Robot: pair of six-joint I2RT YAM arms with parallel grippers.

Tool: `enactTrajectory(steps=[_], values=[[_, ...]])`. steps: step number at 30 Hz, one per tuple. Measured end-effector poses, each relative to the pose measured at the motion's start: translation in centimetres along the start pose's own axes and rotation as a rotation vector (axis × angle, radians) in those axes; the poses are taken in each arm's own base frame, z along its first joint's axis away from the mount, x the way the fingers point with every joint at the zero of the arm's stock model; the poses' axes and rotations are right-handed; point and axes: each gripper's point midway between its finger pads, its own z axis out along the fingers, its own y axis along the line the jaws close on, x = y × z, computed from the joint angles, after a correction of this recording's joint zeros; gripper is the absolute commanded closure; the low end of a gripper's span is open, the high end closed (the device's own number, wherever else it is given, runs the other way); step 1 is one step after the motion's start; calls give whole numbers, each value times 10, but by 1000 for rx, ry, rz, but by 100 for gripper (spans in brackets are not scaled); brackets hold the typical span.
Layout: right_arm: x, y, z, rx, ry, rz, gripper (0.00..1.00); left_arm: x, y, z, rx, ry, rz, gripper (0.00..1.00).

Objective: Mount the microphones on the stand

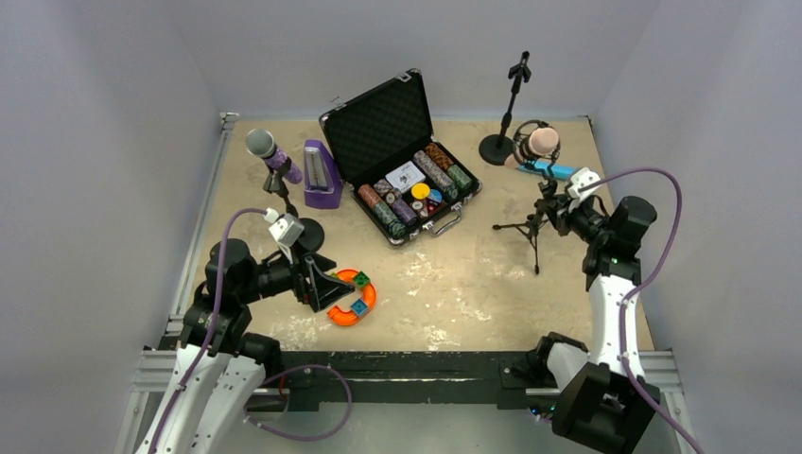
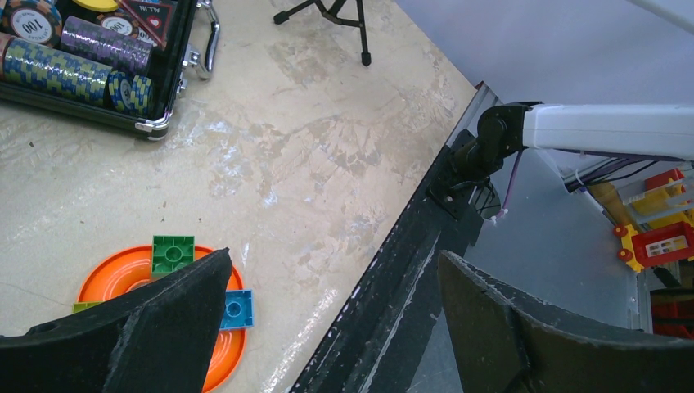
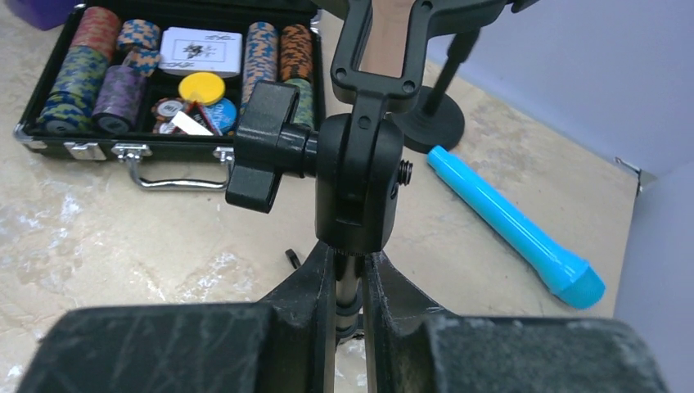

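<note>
- The glittery purple microphone (image 1: 269, 151) sits tilted in the clip of a round-based stand (image 1: 310, 234) on the left of the table, so that one looks done
- The pale pink microphone (image 1: 542, 142) is up in the clip of the tripod stand (image 1: 530, 230) on the right; the right wrist view shows its body between the clip's arms, though whether it is pushed fully home is hard to tell from here
- The cyan-blue microphone (image 3: 511, 221) lies flat on the table, just beside the tripod stand and not in any clip
- A second round-based stand (image 1: 511, 104) at the back right has an empty clip, which is probably where the cyan-blue microphone belongs
- By that count two of three are mounted and one is left
- The right gripper (image 3: 352, 266) is closed tight on the tripod stand's thin post, just below the swivel joint and its black knob
- The left gripper (image 2: 334, 262) is spread wide with nothing between its fingers, hanging over the near table edge beside the orange ring toy (image 2: 114, 274)
- The open poker chip case (image 1: 378, 113) and the purple metronome-shaped box (image 1: 322, 175) stand mid-table, apart from both grippers
</note>
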Motion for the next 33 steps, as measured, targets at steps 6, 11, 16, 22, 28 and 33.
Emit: enactTrajectory(steps=[6, 11, 16, 22, 28, 33], values=[[9, -33, -6, 89, 20, 77, 98, -1, 0, 0, 1, -3, 3, 1], [20, -66, -21, 213, 44, 133, 98, -1, 0, 0, 1, -4, 4, 1], [29, -98, -42, 342, 66, 158, 97, -1, 0, 0, 2, -4, 4, 1], [35, -118, -55, 401, 82, 175, 92, -1, 0, 0, 2, -4, 4, 1], [37, -122, -55, 389, 91, 187, 85, -1, 0, 0, 2, -4, 4, 1], [37, -122, -55, 383, 91, 187, 80, -1, 0, 0, 2, -4, 4, 1]])
